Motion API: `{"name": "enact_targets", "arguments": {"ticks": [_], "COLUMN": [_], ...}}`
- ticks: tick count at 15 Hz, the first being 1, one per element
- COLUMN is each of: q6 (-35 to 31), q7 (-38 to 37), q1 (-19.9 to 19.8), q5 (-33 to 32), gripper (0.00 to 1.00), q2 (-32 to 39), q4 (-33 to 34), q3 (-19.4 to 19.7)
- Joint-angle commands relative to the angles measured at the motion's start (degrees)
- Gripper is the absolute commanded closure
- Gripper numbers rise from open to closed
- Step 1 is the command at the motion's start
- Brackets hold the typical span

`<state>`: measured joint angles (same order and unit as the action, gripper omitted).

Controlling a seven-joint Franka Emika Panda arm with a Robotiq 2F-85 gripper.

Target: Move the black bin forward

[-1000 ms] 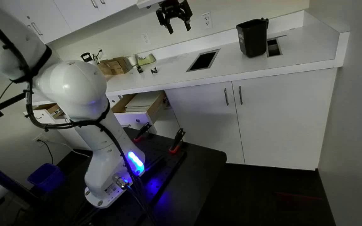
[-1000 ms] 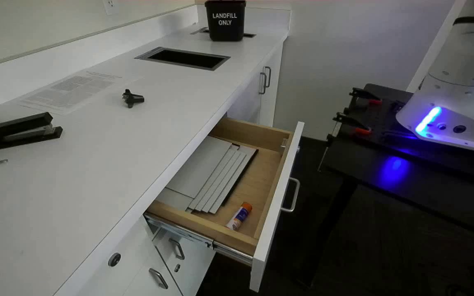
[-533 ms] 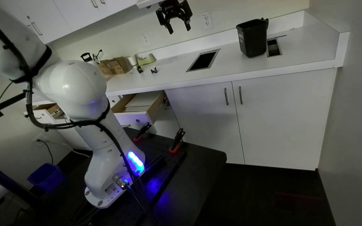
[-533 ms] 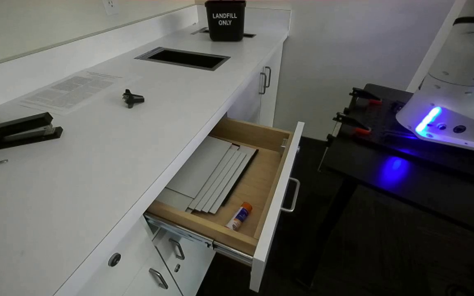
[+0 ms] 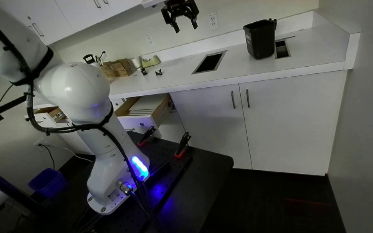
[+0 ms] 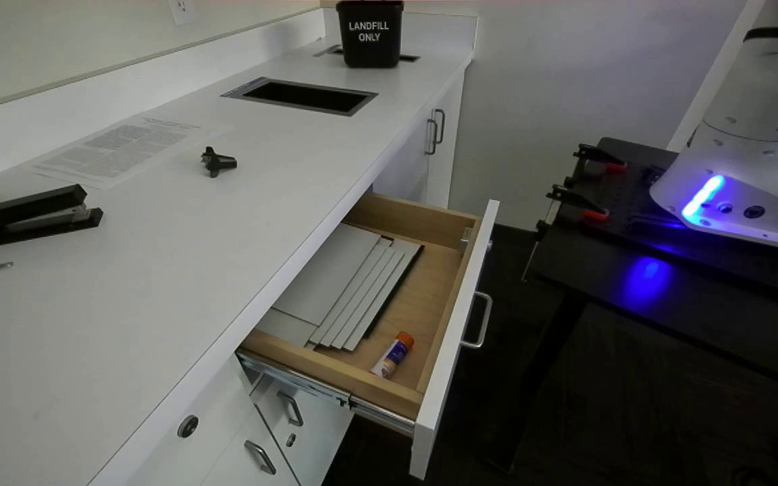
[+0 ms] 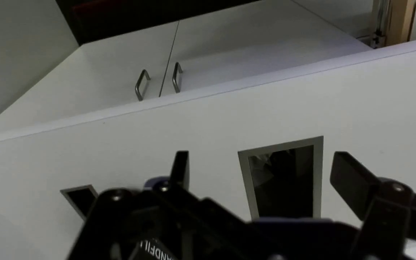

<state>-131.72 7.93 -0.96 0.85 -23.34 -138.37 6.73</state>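
Observation:
The black bin (image 5: 260, 39) stands upright on the white countertop (image 5: 238, 66), close to the smaller dark opening near the end wall. It also shows in an exterior view (image 6: 370, 44), with white "LANDFILL ONLY" lettering facing that camera and its top rim cut by the frame edge. My gripper (image 5: 186, 29) is open and empty, raised well above the counter and to the left of the bin in that view. In the wrist view the gripper (image 7: 261, 154) has its fingers wide apart. Part of the bin's lettering (image 7: 156, 250) shows behind the finger linkage; most of the bin is hidden there.
A framed dark opening (image 5: 209, 62) lies in the counter left of the bin; a smaller one (image 5: 282, 49) is beside the bin. An open drawer (image 6: 460, 324) juts out below the counter. A stapler (image 6: 24, 216) and a small black object (image 6: 217, 162) lie on the counter.
My gripper has risen very slightly and shifted a touch to the right in an exterior view. The bin has not moved.

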Motion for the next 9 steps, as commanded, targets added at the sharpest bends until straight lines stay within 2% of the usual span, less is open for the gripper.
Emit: {"name": "enact_targets", "arguments": {"ticks": [1, 4, 6, 8, 9], "q6": [-4.73, -2.28, 3.39, 8.50, 3.18], "q7": [5.29, 12.74, 23.35, 31.51, 25.55], "q1": [0.03, -0.02, 0.85, -0.01, -1.32], "q5": [0.26, 0.27, 3.94, 7.44, 5.24], "gripper": [0.00, 0.00, 0.00, 0.00, 0.00], "q2": [4.99, 11.40, 16.33, 19.57, 15.28], "q4": [6.23, 14.33, 20.56, 25.36, 18.83], "q3": [1.24, 3.65, 6.36, 6.88, 4.98]}}
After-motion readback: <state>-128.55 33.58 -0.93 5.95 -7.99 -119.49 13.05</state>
